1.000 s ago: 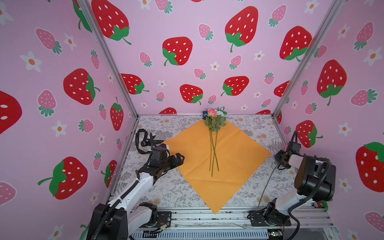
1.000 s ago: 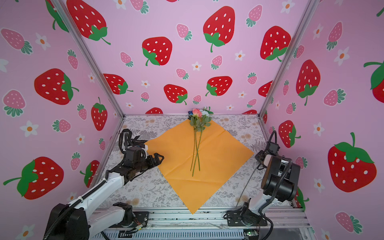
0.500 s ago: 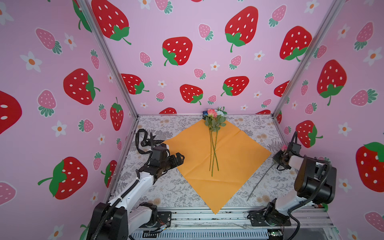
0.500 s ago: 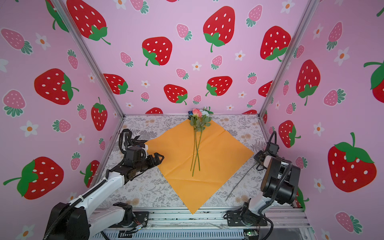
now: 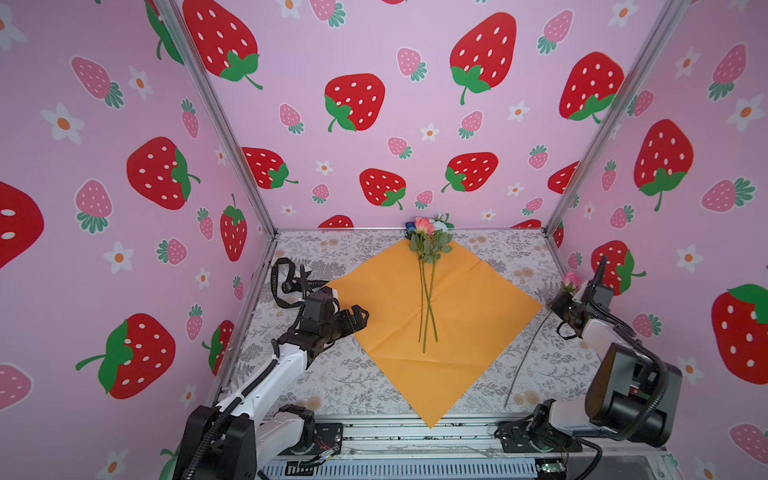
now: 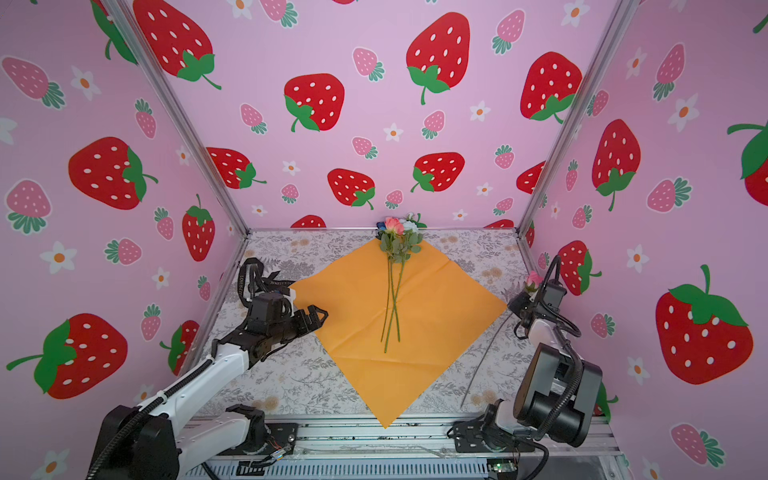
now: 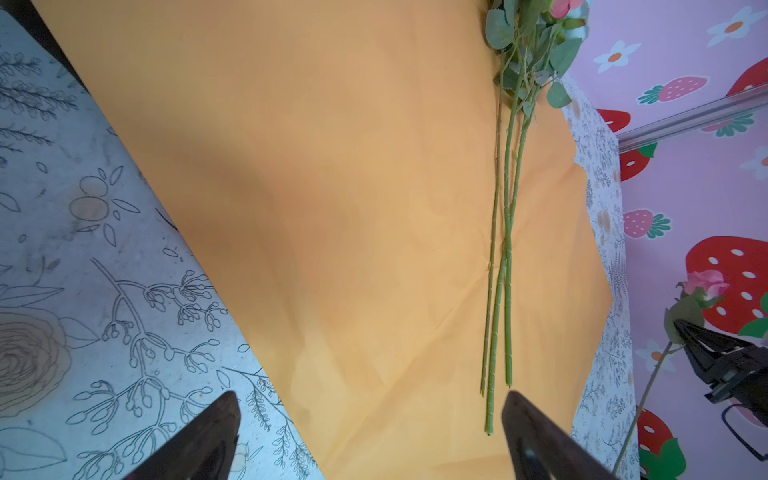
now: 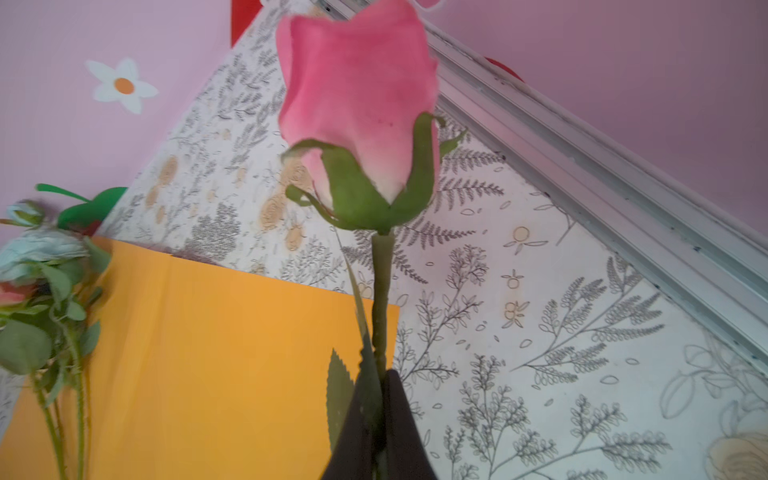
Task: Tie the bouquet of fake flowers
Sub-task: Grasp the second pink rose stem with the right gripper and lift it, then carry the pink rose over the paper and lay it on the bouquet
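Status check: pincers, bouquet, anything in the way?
Left pincer open at orange paper's edge. Right pincer shut on lone pink rose's stem. Bouquet untied on paper. Black ribbon beside left arm, nothing blocking.

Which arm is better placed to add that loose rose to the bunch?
Right, probably: the right tool is shut on the pink rose, by its stem; the left tool hangs open, empty.

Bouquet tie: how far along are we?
Done: three flowers lie on the orange paper. In hand: right end effector shut on a pink rose stem, off the paper; left end effector open at the paper's left edge. Left: add rose, wrap, tie; black ribbon lies untouched.
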{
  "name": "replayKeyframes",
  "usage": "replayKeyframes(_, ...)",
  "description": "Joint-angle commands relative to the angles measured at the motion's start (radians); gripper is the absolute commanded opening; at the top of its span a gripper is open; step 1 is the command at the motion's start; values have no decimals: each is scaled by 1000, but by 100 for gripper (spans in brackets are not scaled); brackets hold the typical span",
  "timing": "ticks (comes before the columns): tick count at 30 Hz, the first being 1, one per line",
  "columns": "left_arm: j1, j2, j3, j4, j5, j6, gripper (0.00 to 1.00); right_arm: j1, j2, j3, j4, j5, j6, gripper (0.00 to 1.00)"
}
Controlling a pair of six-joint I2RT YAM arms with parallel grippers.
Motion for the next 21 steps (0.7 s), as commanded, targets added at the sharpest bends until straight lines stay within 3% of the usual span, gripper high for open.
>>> replayKeyframes(1, -6, -12, -1, 31, -7, -14, 99, 23, -53, -3, 25, -99, 13, 0)
replayKeyframes(11, -12, 14, 0, 62, 8, -18, 99, 260, -88, 84, 59, -43, 71, 0)
replayKeyframes(21, -33, 28, 1, 76, 10, -29, 99, 553, 173, 299, 147, 19, 97, 0)
